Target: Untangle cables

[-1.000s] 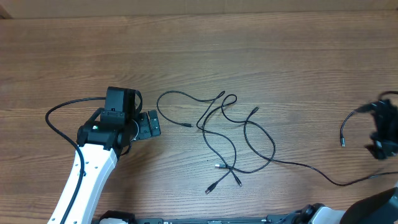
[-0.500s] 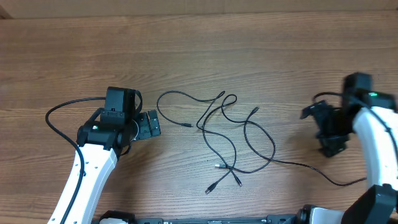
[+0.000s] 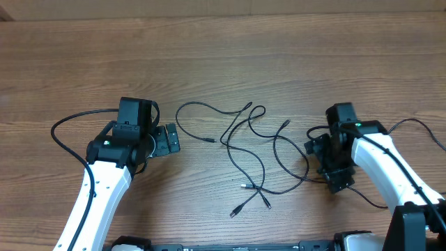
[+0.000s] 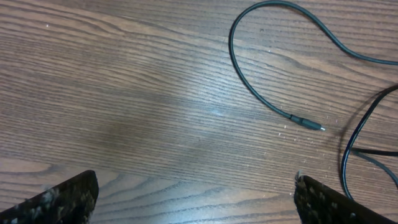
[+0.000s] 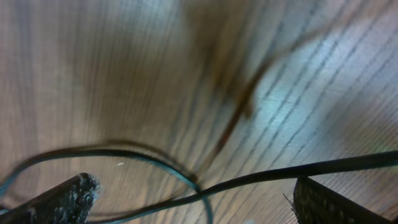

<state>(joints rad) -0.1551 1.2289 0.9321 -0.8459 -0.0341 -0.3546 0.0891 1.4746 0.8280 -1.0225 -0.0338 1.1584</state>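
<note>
Lying crossed on the wooden table (image 3: 83, 63), the cables (image 3: 261, 150) remain tangled — both grippers, left gripper (image 3: 167, 140) and right gripper (image 3: 322, 167), spread wide beside them, holding nothing.

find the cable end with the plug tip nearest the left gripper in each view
overhead: plug tip left of centre, just right of the left gripper.
left wrist: right of centre.
right wrist: not in it.
shared landmark: the curved cable leading into that tip.

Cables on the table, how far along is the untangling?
Nothing looks done: the thin black cables lie crossed and looped mid-table. In hand: the right gripper hangs open at the loop's right edge, holding nothing; the left gripper is open beside one plug tip. Left: every strand needs separating.
</note>
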